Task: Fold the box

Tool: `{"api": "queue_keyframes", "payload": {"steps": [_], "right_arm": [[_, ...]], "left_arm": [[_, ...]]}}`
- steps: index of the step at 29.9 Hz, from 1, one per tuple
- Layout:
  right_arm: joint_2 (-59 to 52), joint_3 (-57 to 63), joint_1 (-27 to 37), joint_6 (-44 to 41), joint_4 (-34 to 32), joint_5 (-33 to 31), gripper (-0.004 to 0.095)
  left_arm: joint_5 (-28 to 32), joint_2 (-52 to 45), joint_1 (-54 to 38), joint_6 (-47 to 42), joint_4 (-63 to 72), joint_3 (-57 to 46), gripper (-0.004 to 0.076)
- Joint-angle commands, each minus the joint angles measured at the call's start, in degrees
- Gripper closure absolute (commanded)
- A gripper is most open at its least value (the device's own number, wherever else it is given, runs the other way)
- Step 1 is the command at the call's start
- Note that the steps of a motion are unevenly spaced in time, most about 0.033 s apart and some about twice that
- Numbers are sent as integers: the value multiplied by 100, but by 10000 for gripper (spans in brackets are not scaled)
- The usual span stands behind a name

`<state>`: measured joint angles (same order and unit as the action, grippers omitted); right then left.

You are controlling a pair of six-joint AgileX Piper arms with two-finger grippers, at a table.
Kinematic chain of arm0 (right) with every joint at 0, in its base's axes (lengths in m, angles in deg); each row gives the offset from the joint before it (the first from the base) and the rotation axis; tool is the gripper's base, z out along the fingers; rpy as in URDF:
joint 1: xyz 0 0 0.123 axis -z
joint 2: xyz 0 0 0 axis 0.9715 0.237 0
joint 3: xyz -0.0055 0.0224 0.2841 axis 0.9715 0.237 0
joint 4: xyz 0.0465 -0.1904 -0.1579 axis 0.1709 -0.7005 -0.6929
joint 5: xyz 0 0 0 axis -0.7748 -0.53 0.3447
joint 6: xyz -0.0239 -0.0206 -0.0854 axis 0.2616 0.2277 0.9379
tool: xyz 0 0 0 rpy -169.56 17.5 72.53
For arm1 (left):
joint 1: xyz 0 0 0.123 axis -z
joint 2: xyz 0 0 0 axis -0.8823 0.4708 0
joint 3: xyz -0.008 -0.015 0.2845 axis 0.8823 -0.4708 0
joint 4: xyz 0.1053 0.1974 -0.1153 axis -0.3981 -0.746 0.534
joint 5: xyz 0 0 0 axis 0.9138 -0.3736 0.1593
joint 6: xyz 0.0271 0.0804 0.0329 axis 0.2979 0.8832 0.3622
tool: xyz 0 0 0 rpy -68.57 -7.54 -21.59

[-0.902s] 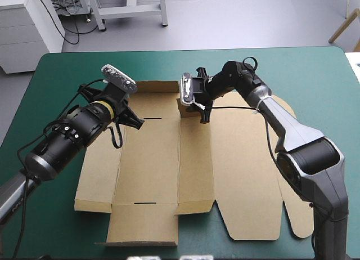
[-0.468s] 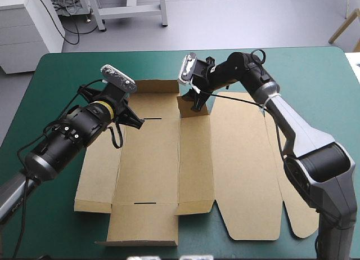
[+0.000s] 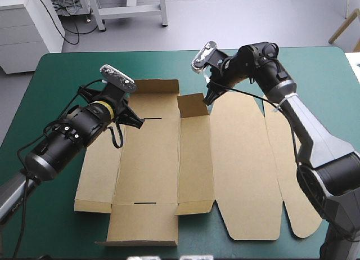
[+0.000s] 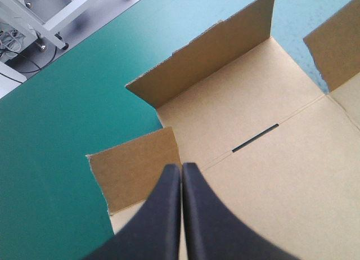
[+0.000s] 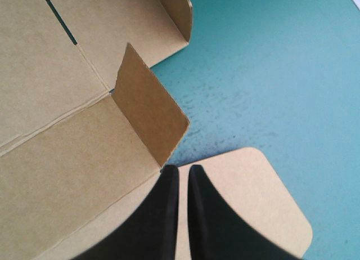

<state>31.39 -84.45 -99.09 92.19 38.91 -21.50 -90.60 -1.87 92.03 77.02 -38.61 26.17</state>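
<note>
The left tool [image 4: 181,167], fingers together, hides the box's [image 3: 152,158] crease beneath.

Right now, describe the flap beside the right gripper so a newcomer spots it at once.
Find the brown box lying open on the teal-green table and follow its far edge. Right of the long raised wall stands a short squarish flap, beside the right gripper; its neighbours on that side lie flat.
</note>
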Motion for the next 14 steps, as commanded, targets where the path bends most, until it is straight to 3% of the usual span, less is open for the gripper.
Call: {"api": "queue_keyframes", "payload": {"steps": [1, 10, 14], "right_arm": [[-443, -175, 287, -575, -55, 24, 927], [-830, -175, 1377, -1391, 17, -687, 927], [-1125, -165, 1967, -1623, 319, -724, 927]], "left_arm": [[223, -180, 15, -69, -102, 211, 734], [31, -180, 15, -77, -393, 211, 734], [-65, -180, 15, -48, -393, 211, 734]]}}
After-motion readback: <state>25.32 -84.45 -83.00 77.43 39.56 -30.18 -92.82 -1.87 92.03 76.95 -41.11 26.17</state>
